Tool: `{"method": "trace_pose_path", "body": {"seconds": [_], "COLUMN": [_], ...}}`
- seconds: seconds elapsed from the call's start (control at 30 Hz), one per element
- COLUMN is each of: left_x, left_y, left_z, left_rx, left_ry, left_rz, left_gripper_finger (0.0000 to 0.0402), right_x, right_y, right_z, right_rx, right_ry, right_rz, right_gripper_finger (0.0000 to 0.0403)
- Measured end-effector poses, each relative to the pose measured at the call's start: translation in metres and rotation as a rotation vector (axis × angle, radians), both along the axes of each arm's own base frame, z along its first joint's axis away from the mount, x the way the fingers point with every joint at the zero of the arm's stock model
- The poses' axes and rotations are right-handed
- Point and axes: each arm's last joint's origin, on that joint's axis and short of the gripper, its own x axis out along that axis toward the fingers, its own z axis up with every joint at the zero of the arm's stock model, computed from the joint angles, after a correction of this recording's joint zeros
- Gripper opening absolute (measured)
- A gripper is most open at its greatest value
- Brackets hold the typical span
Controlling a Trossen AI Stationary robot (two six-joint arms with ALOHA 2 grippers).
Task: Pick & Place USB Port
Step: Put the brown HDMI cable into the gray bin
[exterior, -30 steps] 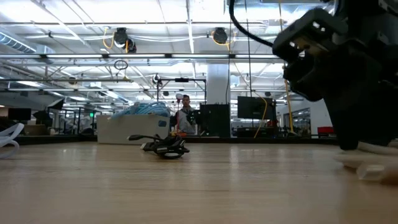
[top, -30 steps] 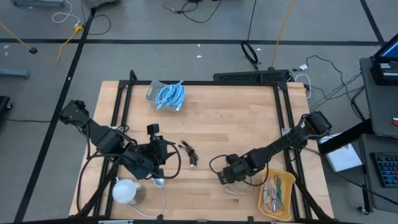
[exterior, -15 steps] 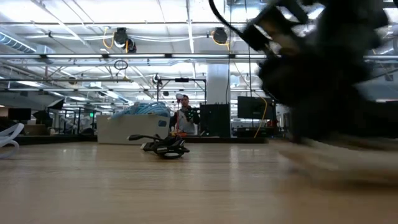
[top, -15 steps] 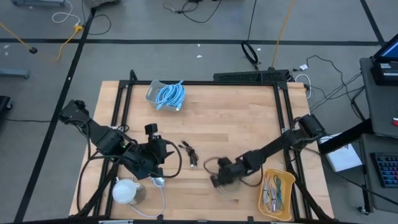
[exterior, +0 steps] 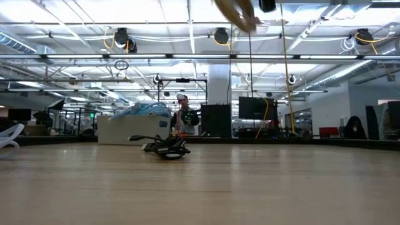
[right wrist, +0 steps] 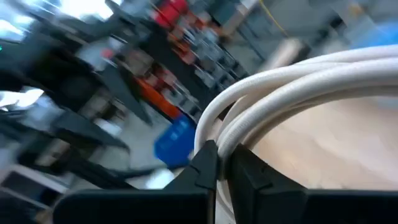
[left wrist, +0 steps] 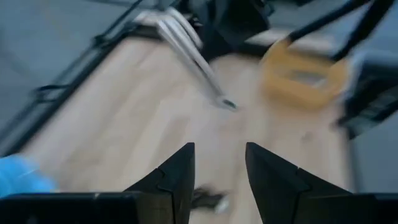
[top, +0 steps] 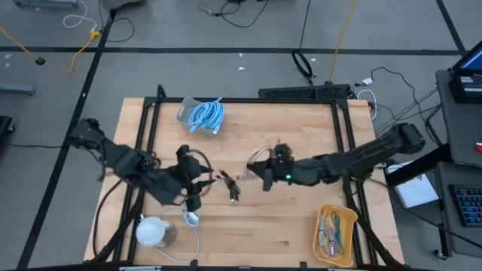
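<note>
White round object at table's front left corner, white cord trailing from it. Left gripper high over wooden table left of centre, fingers spread, nothing between. Small black tangled cable on table just beside it. Coiled white USB cable lifted above table centre, pinched in right gripper, jaws pressed together. Yellow tray at front right.

We see a pale wooden bench, a blue cable coil, a yellow bin, a black cable bundle, and white cable in the dark right gripper.
</note>
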Motion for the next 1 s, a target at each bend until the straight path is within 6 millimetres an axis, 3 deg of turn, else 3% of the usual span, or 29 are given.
{"method": "trace_pose_path", "body": {"seconds": [0.17,0.27,0.4,0.53,0.8,1.0], "left_x": [0.003,0.005,0.009,0.018,0.045,0.06], "left_y": [0.025,0.051,0.073,0.08,0.072,0.069], "left_z": [0.012,-0.001,-0.028,-0.032,-0.011,0.003], "left_rx": [-0.208,-0.253,-0.085,0.093,0.428,0.604], "left_ry": [-0.295,-0.386,-0.341,-0.3,-0.39,-0.36], "left_rz": [-0.156,-0.157,-0.097,-0.111,-0.113,-0.049], "left_gripper_finger": [0.0147,0.0148,0.0148,0.0148,0.0148,0.0148], "right_x": [-0.013,-0.017,-0.019,-0.02,-0.024,-0.021], "right_y": [-0.005,-0.002,0.001,-0.002,-0.017,-0.032], "right_z": [0.046,0.057,0.067,0.077,0.1,0.105], "right_rx": [-0.097,-0.144,-0.175,-0.17,-0.218,-0.268], "right_ry": [-0.173,-0.213,-0.259,-0.341,-0.558,-0.629], "right_rz": [-0.006,0.005,0.021,0.054,-0.004,-0.084], "right_gripper_finger": [0.0008,0.0008,0.0008,0.0008,0.0008,0.0008]}}
